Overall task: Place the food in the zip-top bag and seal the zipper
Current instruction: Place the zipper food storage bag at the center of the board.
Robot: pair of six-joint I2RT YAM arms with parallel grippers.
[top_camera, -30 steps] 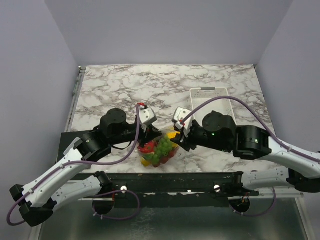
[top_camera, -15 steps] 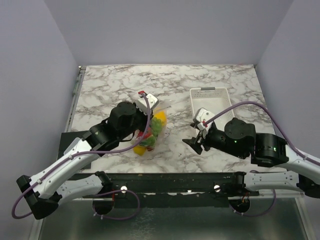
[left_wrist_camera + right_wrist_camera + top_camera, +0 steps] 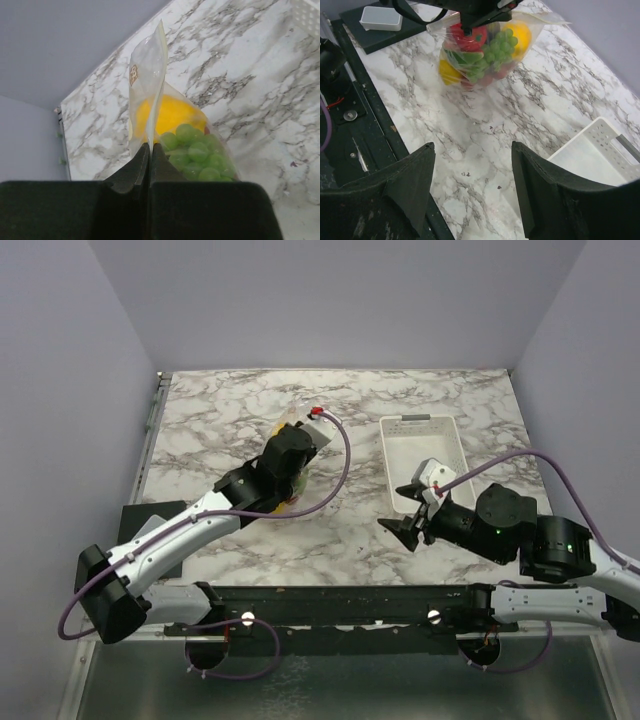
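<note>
The clear zip-top bag [image 3: 485,50] hangs from my left gripper [image 3: 150,146], which is shut on the bag's thin edge. Inside the bag is the food: green grapes [image 3: 197,152], a yellow lemon [image 3: 170,112] and red pieces [image 3: 467,39]. The whitish zipper strip [image 3: 147,65] rises above the jaws, pressed flat. In the top view the bag [image 3: 296,488] shows partly under the left wrist. My right gripper [image 3: 472,145] stands open over bare marble, well to the right of the bag [image 3: 400,530], with nothing between its fingers.
A white rectangular basket [image 3: 422,455] stands at the right, just behind the right gripper. A black plate [image 3: 375,37] at the near left carries a small white box [image 3: 380,17]. The black rail [image 3: 340,600] runs along the table's near edge.
My right gripper opened, let go of the bag and drew back to the right. The left arm carried the bag away from the near edge, farther up the table.
</note>
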